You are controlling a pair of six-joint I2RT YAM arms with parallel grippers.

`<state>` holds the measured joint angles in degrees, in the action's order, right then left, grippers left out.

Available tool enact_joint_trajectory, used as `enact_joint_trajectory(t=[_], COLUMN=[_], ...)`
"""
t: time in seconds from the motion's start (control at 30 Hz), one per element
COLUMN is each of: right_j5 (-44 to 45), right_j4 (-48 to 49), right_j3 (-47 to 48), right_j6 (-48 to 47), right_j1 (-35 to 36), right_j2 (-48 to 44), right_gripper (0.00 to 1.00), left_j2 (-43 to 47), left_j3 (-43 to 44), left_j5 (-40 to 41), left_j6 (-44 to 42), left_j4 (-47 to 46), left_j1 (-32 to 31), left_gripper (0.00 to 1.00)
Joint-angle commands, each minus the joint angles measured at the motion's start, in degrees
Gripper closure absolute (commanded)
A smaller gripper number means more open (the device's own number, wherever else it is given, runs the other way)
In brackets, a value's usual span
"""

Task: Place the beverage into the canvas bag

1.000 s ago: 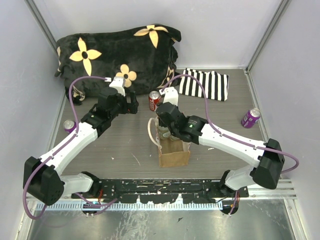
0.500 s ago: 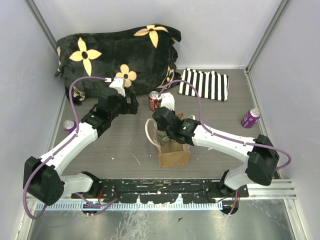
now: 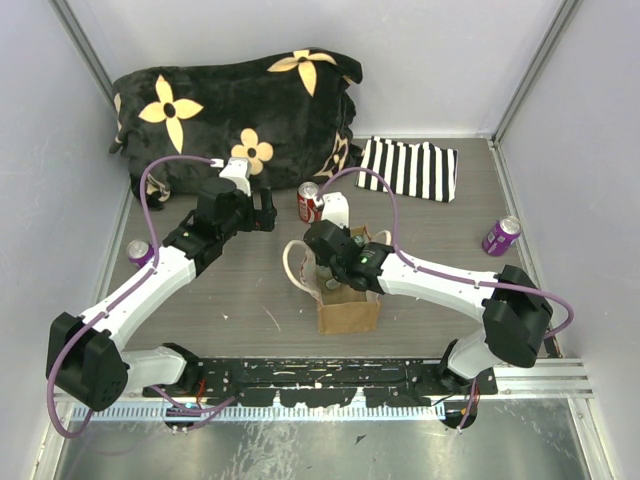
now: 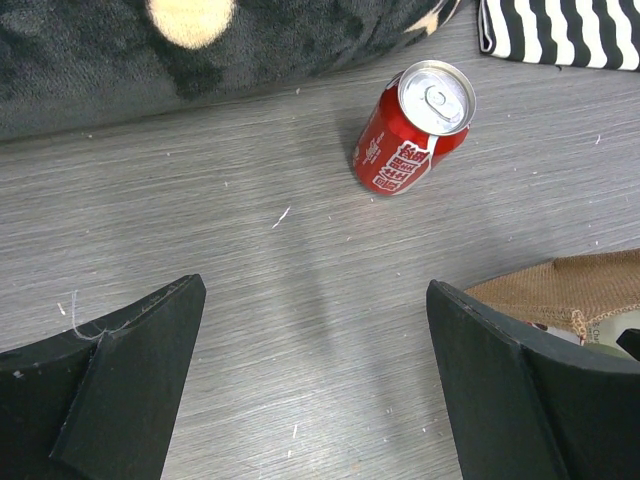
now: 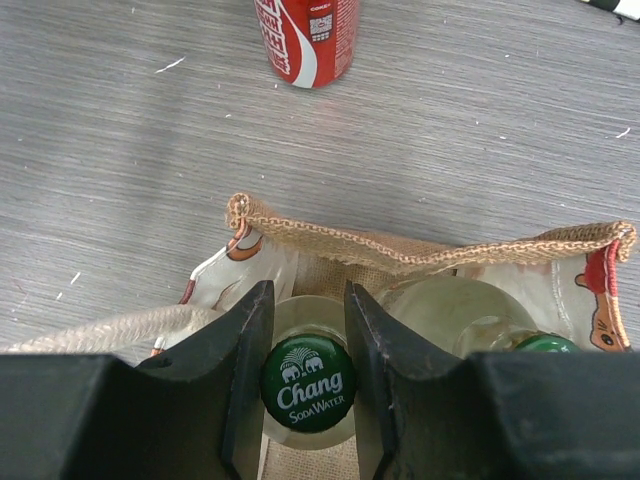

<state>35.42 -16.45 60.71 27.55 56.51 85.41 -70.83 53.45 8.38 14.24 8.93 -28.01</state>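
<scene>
Straight beneath my right tool (image 5: 308,305), which grips its neck, the bottle (image 5: 308,388) stands upright inside the bag (image 5: 330,245); my left tool (image 4: 312,295) gapes wide.

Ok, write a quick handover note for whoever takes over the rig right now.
Left gripper: jaws open, empty, above the table near the red can.
Right gripper: jaws shut on the soda water bottle, inside the canvas bag's mouth.
A second bottle sits beside it in the bag.
Done: bottle in the bag. Left: release it, withdraw.
</scene>
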Motion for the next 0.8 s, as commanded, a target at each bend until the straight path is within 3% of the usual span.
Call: enact_joint_trajectory(t=[0.0,0.3,0.33,0.47,0.5,0.63,0.77], right_j5=[1.8,0.2,0.0,-0.8,-1.1,-2.3,-3.3], right_j4=[3.3,2.5,2.5,2.7,3.0,4.1,4.2], right_j3=[-1.2,-2.2,-2.3,-2.3,-2.4,-2.8,-2.6], right_j6=[2.1,2.2,2.0,1.6,1.4,0.3,-0.8], right_j1=[-0.2,-0.1,-0.1,-0.1,-0.1,0.0,-0.1], right_j2=[-0.4,-1.3,-1.4,-2.6,-3.0,-4.1,-4.3], right_gripper=[0.99,0.99,0.94,0.56,0.50,0.38,0.31], left_j2=[1.3,1.1,1.1,1.0,1.0,1.0,1.0], left_j3=[-0.7,-0.6,-0.6,-0.7,-0.7,-0.8,-0.7], left_j5=[-0.6,-0.6,-0.6,-0.7,-0.7,-0.8,-0.8], left_j6=[0.4,0.5,0.5,0.6,0.6,0.6,0.7], left_j4=[-1.4,-1.5,-1.5,-1.5,-1.5,-1.5,-1.6], left_j1=[0.2,0.2,0.2,0.2,0.2,0.2,0.2], left_gripper=[0.01,0.01,0.01,0.01,0.01,0.01,0.01])
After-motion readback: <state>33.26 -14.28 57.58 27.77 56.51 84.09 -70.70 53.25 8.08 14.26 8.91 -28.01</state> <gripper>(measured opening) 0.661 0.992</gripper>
